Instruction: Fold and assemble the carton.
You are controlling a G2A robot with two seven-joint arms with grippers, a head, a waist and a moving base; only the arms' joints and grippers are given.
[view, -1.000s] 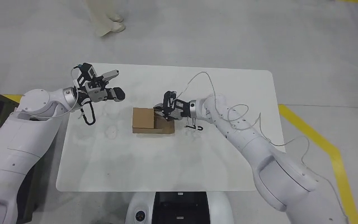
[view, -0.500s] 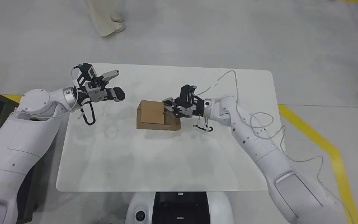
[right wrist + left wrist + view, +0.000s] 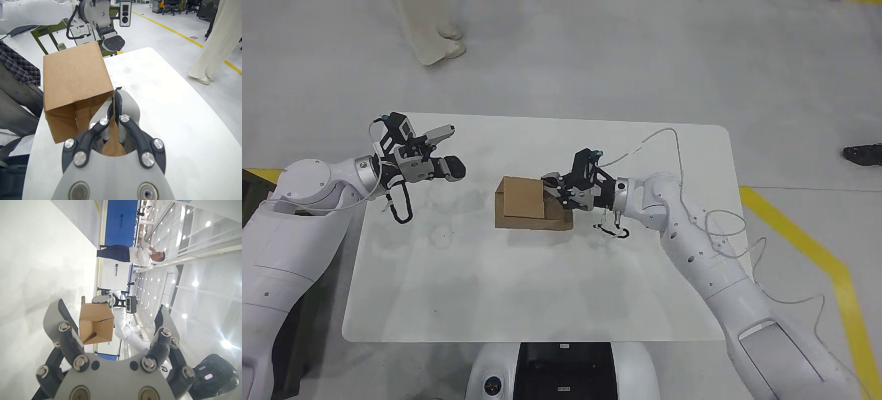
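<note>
One carton [image 3: 525, 202] on table [image 3: 542, 290] | right fingers [image 3: 130, 108] pinching its wall | left fingers [image 3: 56, 317] wide, well apart

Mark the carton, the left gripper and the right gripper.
carton [image 3: 520, 199]: top view, on its upward-facing brown panel.
left gripper [image 3: 456, 168]: top view, midway between its open fingertips.
right gripper [image 3: 114, 99]: right wrist view, midway between the fingertips pinching the carton's wall.

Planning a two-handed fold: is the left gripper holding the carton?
No, the left gripper hangs open beside the carton, with bare table between them.
</note>
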